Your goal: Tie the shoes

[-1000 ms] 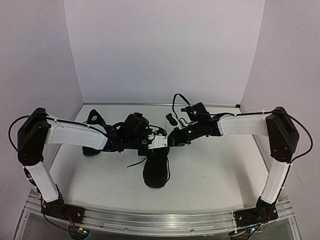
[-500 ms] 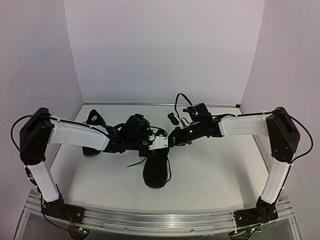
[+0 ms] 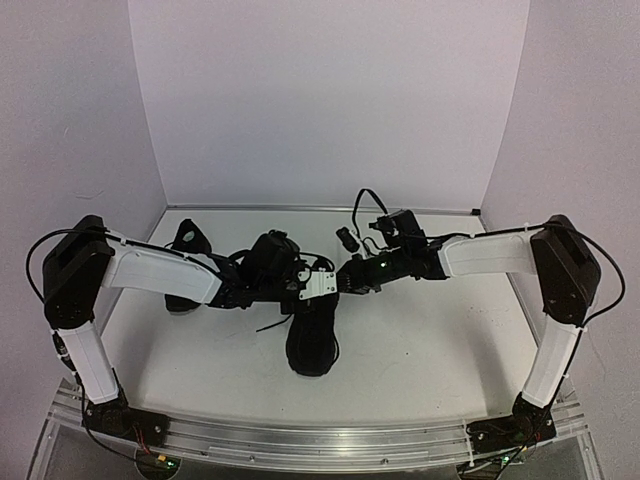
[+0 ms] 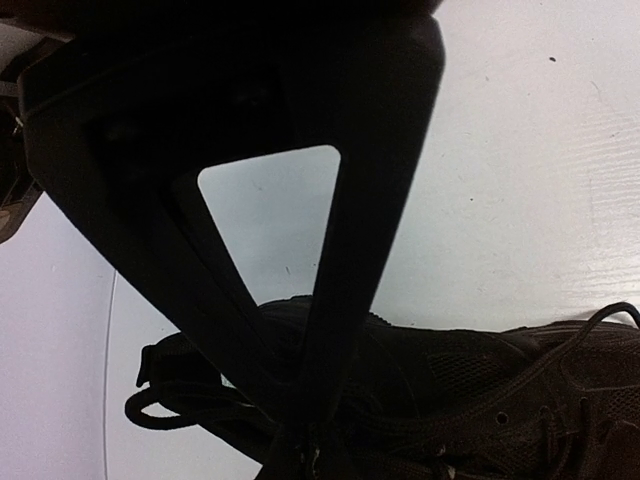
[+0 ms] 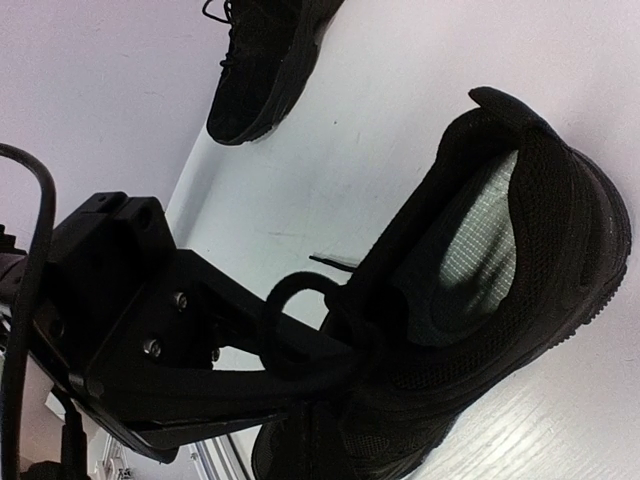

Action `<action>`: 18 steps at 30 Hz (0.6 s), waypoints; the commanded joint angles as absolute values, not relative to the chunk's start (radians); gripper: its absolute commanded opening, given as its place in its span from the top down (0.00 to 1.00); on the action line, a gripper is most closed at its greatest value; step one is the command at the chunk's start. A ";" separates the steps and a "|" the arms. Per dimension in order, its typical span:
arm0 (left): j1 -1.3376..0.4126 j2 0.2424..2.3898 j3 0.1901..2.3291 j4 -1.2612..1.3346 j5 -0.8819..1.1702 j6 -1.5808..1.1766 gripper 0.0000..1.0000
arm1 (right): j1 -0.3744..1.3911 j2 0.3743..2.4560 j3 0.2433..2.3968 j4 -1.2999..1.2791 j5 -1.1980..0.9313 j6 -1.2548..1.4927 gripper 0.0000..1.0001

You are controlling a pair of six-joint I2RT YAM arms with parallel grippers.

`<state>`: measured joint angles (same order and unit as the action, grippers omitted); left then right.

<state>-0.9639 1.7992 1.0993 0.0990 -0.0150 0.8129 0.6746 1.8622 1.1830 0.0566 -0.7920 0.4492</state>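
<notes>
At the centre of the bench (image 3: 440, 340), one black shoe (image 3: 310, 340) lies with its toe toward the arm bases. Both tools meet above its laces (image 4: 560, 350). Left tool (image 4: 300, 445): fully closed, tips down among the laces (a pinched lace cannot be confirmed). Right tool (image 5: 335, 365): fully closed beside the heel opening, with a lace loop (image 5: 285, 300) against its fingers. Second shoe (image 3: 185, 240): far left, partly behind the left arm (image 3: 160, 272).

light: bright, even | shadows: soft | wrist views: near black parts silhouetted, slightly blurred
</notes>
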 commanded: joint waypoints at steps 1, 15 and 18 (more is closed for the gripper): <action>-0.956 1.794 1.072 0.132 0.088 0.805 1.00 | 0.675 1.837 1.177 0.136 -0.808 0.491 1.00; -0.912 1.836 1.056 0.222 0.216 0.800 1.00 | 0.675 1.842 1.138 0.167 -0.841 0.511 1.00; -0.899 1.842 1.038 0.257 0.238 0.782 1.00 | 0.675 1.841 1.128 0.169 -0.840 0.511 1.00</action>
<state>-0.9163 1.8221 1.0659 0.1856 0.1588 0.8121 0.6704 1.8622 1.1447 0.1302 -0.8093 0.5033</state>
